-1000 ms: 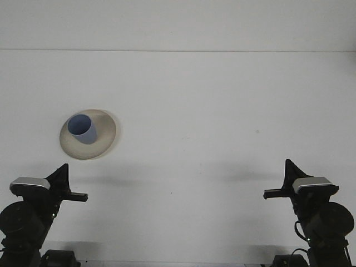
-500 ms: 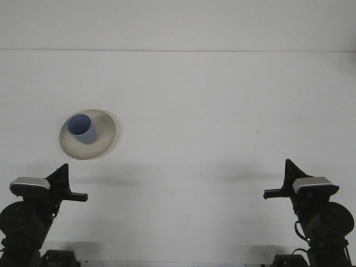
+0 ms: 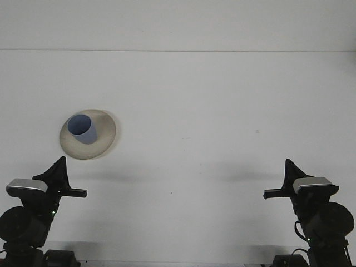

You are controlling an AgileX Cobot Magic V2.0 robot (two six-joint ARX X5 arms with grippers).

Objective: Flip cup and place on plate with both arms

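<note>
A blue cup (image 3: 82, 128) stands mouth-up on a beige plate (image 3: 103, 132) at the left of the white table. Nothing touches either of them. My left gripper (image 3: 62, 179) sits low at the bottom left corner, well in front of the plate and apart from it. At the bottom right corner my right gripper (image 3: 285, 182) is held at about the same height, far from the cup. Both grippers look empty, and their state does not show from this angle.
The white table (image 3: 211, 122) runs back to a pale wall, with its far edge near the top of the view. A small dark speck (image 3: 257, 132) marks the surface at the right.
My left arm has shifted slightly, its body lower and its gripper tip a little higher. The cup, plate and right arm have not moved.
</note>
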